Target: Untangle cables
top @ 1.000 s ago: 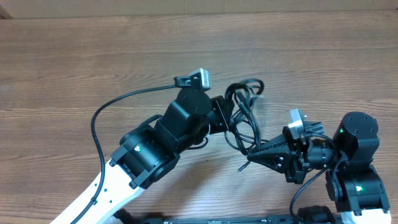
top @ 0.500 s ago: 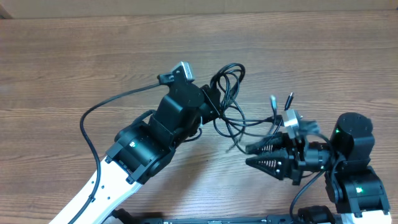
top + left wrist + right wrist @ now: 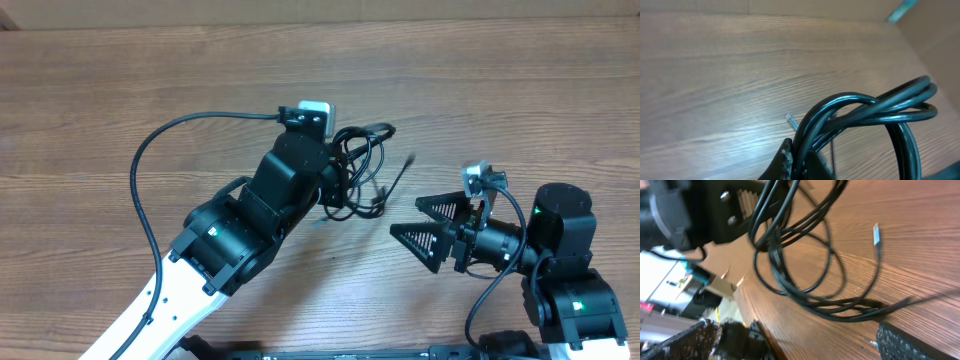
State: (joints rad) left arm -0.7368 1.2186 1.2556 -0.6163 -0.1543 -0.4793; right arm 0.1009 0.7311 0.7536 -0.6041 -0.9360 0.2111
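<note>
My left gripper [image 3: 338, 182] pinches the cables [image 3: 368, 148]; my right gripper [image 3: 405, 218] gapes beside them. Best to grab one loose strand [image 3: 398, 178], pulling gently.

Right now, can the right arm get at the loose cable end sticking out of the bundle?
Probably yes. The right gripper is open, facing the loose cable end, with only bare table between them; the left gripper holds the bundle beyond it.

Cables just above frame centre
The cables [image 3: 362, 160] sit at the left gripper [image 3: 340, 185], on its right; the right gripper [image 3: 404, 218] is lower right, apart.
</note>
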